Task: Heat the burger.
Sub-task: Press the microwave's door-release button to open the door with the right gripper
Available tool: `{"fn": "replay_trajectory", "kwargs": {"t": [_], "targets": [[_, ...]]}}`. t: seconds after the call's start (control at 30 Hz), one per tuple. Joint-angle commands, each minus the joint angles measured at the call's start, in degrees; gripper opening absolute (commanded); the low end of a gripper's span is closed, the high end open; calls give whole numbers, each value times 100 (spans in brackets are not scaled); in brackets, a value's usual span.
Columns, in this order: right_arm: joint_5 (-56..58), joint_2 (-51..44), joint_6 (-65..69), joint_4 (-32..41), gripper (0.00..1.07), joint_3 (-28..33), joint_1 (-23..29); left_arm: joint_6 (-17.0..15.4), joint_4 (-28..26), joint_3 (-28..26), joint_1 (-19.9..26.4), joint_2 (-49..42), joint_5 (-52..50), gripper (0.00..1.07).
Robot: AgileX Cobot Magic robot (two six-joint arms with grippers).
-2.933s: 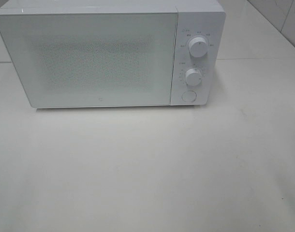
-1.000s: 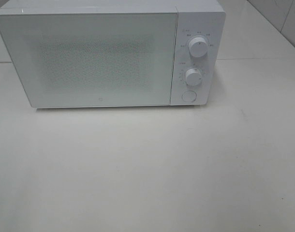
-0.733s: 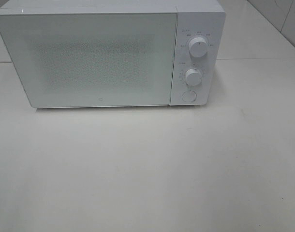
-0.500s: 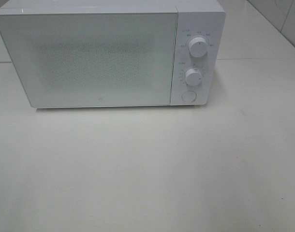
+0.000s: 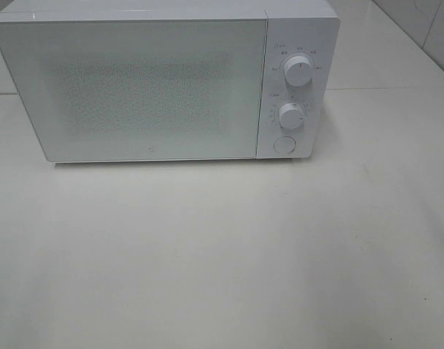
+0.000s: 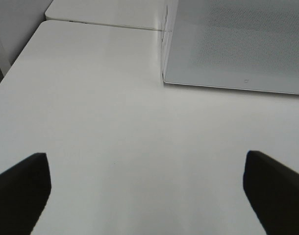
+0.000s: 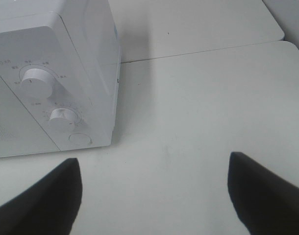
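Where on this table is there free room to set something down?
The table in front of the microwave is all bare. A bare strip also lies right of it, beside the control panel. Only the far side is taken, by the microwave.

You have open bench [image 5: 222,254] all along the front of the microwave [image 5: 164,80] and beside its control panel [image 5: 295,87]. Its shut door [image 5: 135,87] bars your way inside.
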Motion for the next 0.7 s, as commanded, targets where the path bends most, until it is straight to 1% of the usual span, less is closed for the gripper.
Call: {"fn": "replay_trajectory", "kwargs": {"t": [0.03, 0.07, 0.1, 0.13, 0.17, 0.2, 0.23, 0.27, 0.3, 0.33, 0.37, 0.4, 0.47, 0.5, 0.57, 0.67, 0.7], "targets": [[-573, 229, -34, 6, 76, 132, -34, 11, -46, 17, 23, -97, -57, 100], [-1049, 407, -34, 6, 76, 327, -34, 11, -46, 17, 23, -97, -57, 100], [-1306, 487, -34, 6, 76, 418, -34, 11, -46, 17, 23, -97, -57, 100], [-1306, 487, -34, 6, 76, 418, -34, 11, -46, 17, 23, -97, -57, 100], [-1816, 642, -34, 6, 76, 567, -34, 11, -46, 17, 23, -97, -57, 100], [-2080, 728, -34, 6, 76, 647, -34, 11, -46, 17, 23, -97, -57, 100], [-2080, 728, -34, 6, 76, 647, -34, 11, -46, 17, 23, -97, -57, 100], [-2578, 888, -34, 6, 76, 796, -34, 11, -46, 17, 23, -97, -57, 100], [-2578, 888, -34, 6, 76, 796, -34, 11, -46, 17, 23, -97, -57, 100], [-3100, 1089, -34, 6, 76, 963, -34, 11, -46, 17, 23, -97, -57, 100], [-3380, 1197, -34, 6, 76, 1037, -34, 11, -46, 17, 23, -97, -57, 100], [-3380, 1197, -34, 6, 76, 1037, -34, 11, -46, 17, 23, -97, -57, 100], [-4400, 1633, -40, 6, 76, 1306, -23, 11, -46, 17, 23, -97, -57, 100], [-4400, 1633, -40, 6, 76, 1306, -23, 11, -46, 17, 23, -97, -57, 100], [-4927, 2034, -86, 34, 76, 1484, -23, 11, -46, 17, 23, -97, -57, 100], [-5071, 2177, -155, 40, 76, 1530, -23, 11, -46, 17, 23, -97, -57, 100], [-5426, 2441, -355, 57, 76, 1599, -23, 11, -46, 17, 23, -97, -57, 100]]}}
